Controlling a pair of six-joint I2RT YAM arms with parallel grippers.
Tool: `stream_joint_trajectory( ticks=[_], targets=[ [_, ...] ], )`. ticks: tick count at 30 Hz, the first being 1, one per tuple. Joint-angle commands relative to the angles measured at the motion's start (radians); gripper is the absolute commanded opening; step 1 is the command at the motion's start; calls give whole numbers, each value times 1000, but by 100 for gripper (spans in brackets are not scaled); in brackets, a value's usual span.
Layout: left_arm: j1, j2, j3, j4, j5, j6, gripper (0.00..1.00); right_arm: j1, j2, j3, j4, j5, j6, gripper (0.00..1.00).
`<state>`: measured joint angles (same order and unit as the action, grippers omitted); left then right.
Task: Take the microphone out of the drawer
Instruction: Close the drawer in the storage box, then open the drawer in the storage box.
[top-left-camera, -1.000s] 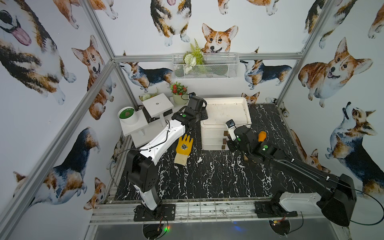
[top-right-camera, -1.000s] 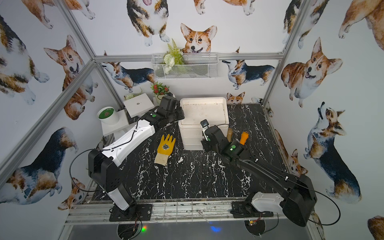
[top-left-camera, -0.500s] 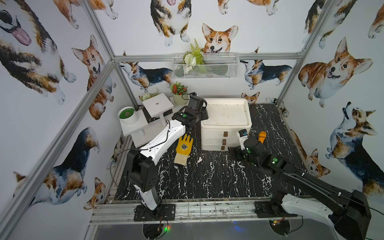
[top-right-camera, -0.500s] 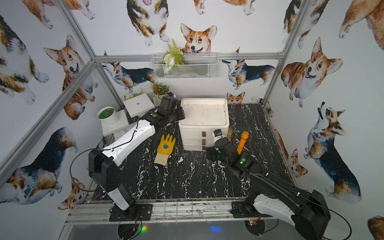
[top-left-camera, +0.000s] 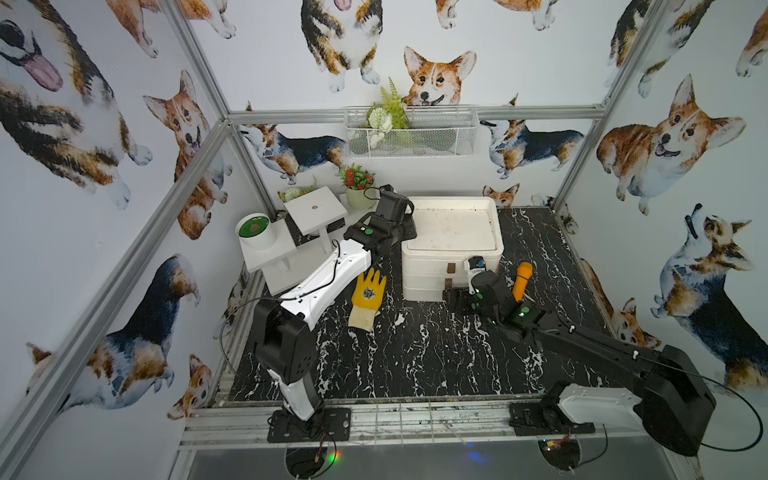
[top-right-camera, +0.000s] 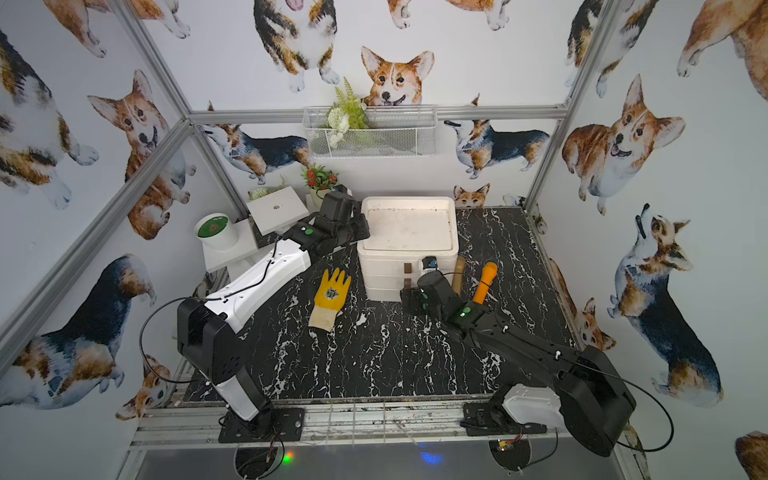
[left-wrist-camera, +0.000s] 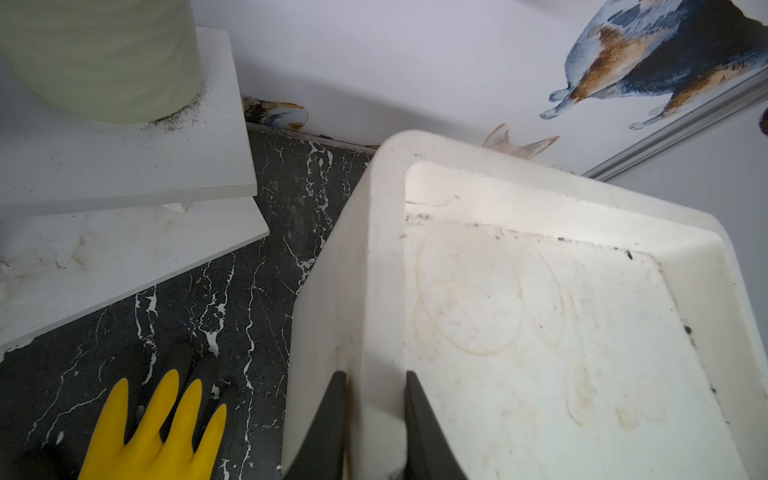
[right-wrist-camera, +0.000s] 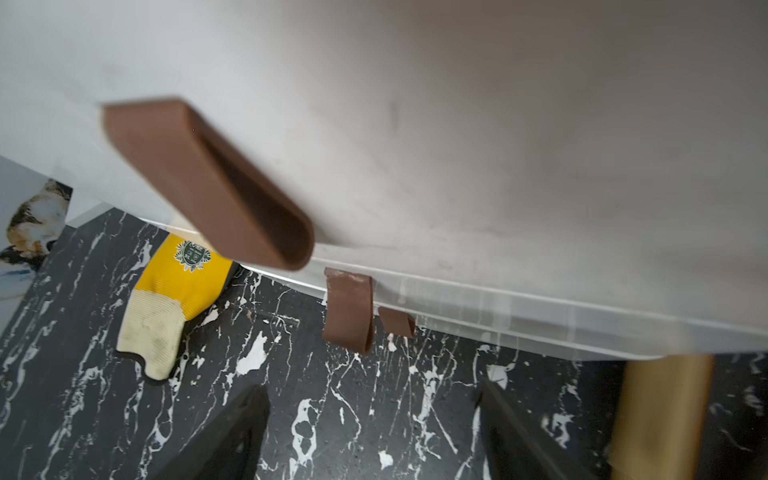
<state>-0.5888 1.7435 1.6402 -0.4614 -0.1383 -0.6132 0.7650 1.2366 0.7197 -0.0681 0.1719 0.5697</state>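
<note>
The white drawer unit (top-left-camera: 453, 228) stands at the back, and its three drawers with brown handles (right-wrist-camera: 208, 178) all look pushed in. An orange microphone (top-left-camera: 523, 280) lies on the black table to the right of the unit, also seen in a top view (top-right-camera: 486, 282). My left gripper (left-wrist-camera: 376, 374) is shut on the raised rim at the unit's left top edge (left-wrist-camera: 382, 249). My right gripper (right-wrist-camera: 372, 386) hangs open just in front of the unit's lower handles (top-left-camera: 448, 284), low over the table, with nothing between its fingers (right-wrist-camera: 249, 415).
A yellow glove (top-left-camera: 368, 297) lies left of the unit's front. A tan cylinder (top-right-camera: 458, 274) stands between the unit and the microphone, close to my right gripper. White stands (top-left-camera: 316, 208), a green-topped cup (top-left-camera: 255, 230) and a potted plant (top-left-camera: 357, 187) fill the back left corner.
My right gripper, shut against the drawer front a second ago, has opened and moved down. The left arm has not moved.
</note>
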Motion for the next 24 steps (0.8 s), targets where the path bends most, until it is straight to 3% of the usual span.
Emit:
stream_joint_trajectory(
  ticks=[1,10,18,24],
  targets=[
    [4,21,-14,-166,49,-74,3,-10,45,12,118,-16,87,80],
    [3,15,-19,-162,46,-76,3,-35,112,18,188,24,154,59],
    [3,13,-26,-157,46,-81,3,-34,116,-52,343,132,183,55],
    [4,13,-26,-157,44,-80,3,-35,132,-72,427,114,173,54]
  ],
)
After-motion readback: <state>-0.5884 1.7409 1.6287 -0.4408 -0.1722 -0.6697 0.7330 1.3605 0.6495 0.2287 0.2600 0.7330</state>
